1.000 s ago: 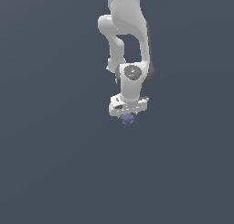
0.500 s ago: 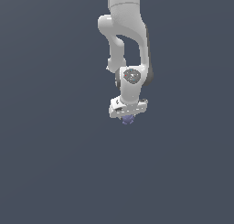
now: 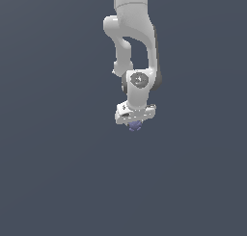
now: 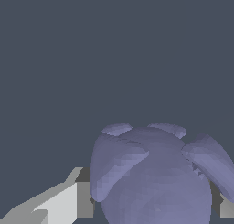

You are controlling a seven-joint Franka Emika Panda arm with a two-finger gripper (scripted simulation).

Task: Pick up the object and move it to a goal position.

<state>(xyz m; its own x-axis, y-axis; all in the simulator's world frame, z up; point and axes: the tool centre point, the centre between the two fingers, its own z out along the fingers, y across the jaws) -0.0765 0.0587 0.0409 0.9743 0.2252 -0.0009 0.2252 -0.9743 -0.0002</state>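
Wrist view is filled in its lower half by the object [image 4: 157,177], one bluish-purple lump with several rounded lobes sticking out from a fuller body. A pale finger [image 4: 61,202] lies against one flank of it, and a sliver of a second finger [image 4: 225,205] shows at the far flank, so the lump sits squeezed between the two. Behind it is plain dark grey ground.

In the exterior view the object [image 3: 135,126] is a small purple knob peeking out just under the white gripper [image 3: 134,119], which is clamped on it; the fingers themselves are too small there to make out. The one arm [image 3: 132,42] comes down from the upper edge, bends at an elbow, and ends in a wrist that points down.

Compared with half a second ago, the gripper and its load sit in practically the same place; a second ago they were there too. The grip looks the same in all three.

Count: one object, one gripper, one arm.
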